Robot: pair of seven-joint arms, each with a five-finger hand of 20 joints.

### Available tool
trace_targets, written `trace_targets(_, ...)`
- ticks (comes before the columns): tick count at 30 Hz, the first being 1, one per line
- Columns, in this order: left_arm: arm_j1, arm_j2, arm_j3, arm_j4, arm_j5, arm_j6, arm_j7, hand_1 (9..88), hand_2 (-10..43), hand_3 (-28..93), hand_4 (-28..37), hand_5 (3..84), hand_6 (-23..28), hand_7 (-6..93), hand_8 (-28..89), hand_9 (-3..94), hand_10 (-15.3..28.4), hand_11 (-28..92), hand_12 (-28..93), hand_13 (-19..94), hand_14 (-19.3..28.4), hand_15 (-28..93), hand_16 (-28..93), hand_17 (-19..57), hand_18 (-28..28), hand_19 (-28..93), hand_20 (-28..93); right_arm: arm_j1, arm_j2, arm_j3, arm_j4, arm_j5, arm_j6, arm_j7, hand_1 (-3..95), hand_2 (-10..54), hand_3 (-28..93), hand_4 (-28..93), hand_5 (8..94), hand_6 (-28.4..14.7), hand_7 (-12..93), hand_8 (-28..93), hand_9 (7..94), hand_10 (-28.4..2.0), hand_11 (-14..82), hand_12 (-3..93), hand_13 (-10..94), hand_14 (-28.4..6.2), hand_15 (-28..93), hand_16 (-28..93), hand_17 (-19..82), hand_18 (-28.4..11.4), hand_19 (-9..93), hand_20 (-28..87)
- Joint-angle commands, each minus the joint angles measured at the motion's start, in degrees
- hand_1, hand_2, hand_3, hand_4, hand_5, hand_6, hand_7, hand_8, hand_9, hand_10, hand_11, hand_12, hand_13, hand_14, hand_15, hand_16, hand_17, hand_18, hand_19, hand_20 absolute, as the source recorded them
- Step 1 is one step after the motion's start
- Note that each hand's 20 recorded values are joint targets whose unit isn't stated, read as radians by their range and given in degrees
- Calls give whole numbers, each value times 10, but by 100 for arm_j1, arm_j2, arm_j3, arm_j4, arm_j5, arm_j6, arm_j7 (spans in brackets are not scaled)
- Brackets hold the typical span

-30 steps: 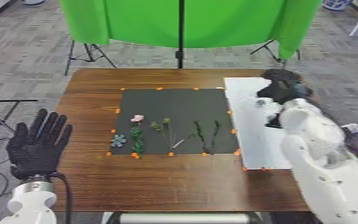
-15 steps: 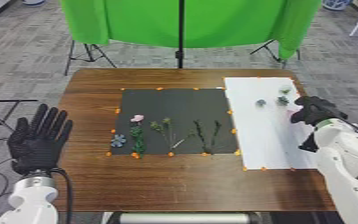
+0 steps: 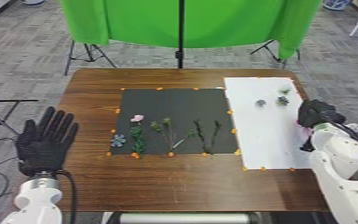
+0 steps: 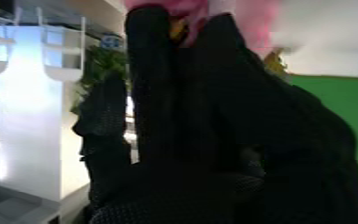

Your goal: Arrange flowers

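Right hand, fingers curling, at pink flower, left hand spread open

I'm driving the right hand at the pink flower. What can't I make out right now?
- Right wrist view: the whole pink flower, cut off by the picture's edge; any grip on it by the right hand, hidden by its own glove.
- Head view: part of the white sheet's right edge, covered by that hand.
- Head view: petal detail on the small plant pieces, too small.
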Motion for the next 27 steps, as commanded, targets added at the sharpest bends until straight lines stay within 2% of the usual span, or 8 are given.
trace_targets(1, 73, -69, 31, 48, -16, 67, -59, 267, 179, 760, -283, 455, 98, 123, -107, 382, 157, 210, 79, 281, 158, 354, -85, -87, 135, 343, 103, -175, 28, -91, -195, 118, 623, -184, 624, -95, 721, -283, 743, 15, 376, -55, 826, -95, 116, 381, 685, -58, 377, 381, 297, -204, 853, 441)
trace_targets(8, 120, -46, 15, 16, -1, 37, -42, 266, 180, 759, -283, 456, 99, 122, -107, 385, 157, 210, 79, 283, 159, 355, -87, -87, 135, 343, 103, -131, 179, -401, -1189, 508, 832, -469, 622, -95, 732, -283, 747, 14, 402, -52, 834, -93, 128, 407, 689, -63, 397, 388, 301, -207, 854, 445)
trace_targets(12, 250, -42, -54, -24, -6, 140, -6, 266, 180, 759, -283, 456, 99, 122, -107, 386, 157, 211, 79, 284, 159, 355, -87, -87, 135, 343, 103, 357, -43, -1059, -1516, 1020, 443, -636, 620, -95, 732, -283, 741, 11, 403, -51, 829, -95, 124, 405, 680, -62, 401, 387, 300, -208, 855, 447)
trace_targets(14, 269, -55, -67, -39, -63, 181, 30, 266, 180, 759, -283, 456, 99, 122, -107, 386, 157, 210, 79, 283, 158, 354, -87, -87, 136, 343, 103, 633, -243, -1455, -1540, 931, 317, -919, 618, -95, 729, -283, 736, 7, 399, -53, 823, -96, 120, 402, 675, -64, 400, 384, 298, -207, 856, 448)
trace_targets(19, 149, -26, 20, 6, -18, 124, -44, 267, 180, 759, -283, 457, 99, 122, -107, 387, 158, 210, 79, 284, 159, 355, -86, -87, 136, 343, 103, 1233, -793, -2320, -1231, 654, 187, -1405, 614, -95, 731, -283, 731, 7, 393, -54, 818, -96, 116, 396, 669, -62, 400, 378, 295, -206, 856, 448)
trace_targets(23, 118, -43, 54, 25, -120, 271, -17, 266, 181, 758, -283, 457, 99, 122, -107, 387, 158, 211, 80, 284, 160, 355, -87, -88, 136, 345, 104, 1593, -1395, -2710, -708, 318, -92, -1680, 612, -95, 729, -283, 728, 8, 392, -56, 814, -97, 114, 393, 665, -61, 398, 375, 293, -206, 854, 448)
trace_targets(25, 93, -30, 82, 42, -55, 216, -50, 267, 182, 757, -283, 458, 100, 122, -106, 389, 158, 212, 80, 284, 160, 356, -87, -88, 137, 346, 104, 1633, -1520, -2841, -713, 293, -259, -1691, 611, -95, 728, -283, 724, 8, 392, -56, 814, -97, 113, 391, 664, -62, 397, 375, 292, -207, 854, 448)
trace_targets(27, 79, 12, 92, 42, -62, 223, -45, 267, 182, 758, -283, 458, 100, 122, -106, 390, 158, 213, 80, 285, 161, 357, -87, -88, 137, 347, 104, 1646, -1579, -2970, -709, 139, -337, -1803, 611, -95, 729, -283, 721, 8, 392, -56, 811, -98, 112, 389, 663, -61, 396, 374, 291, -207, 854, 449)
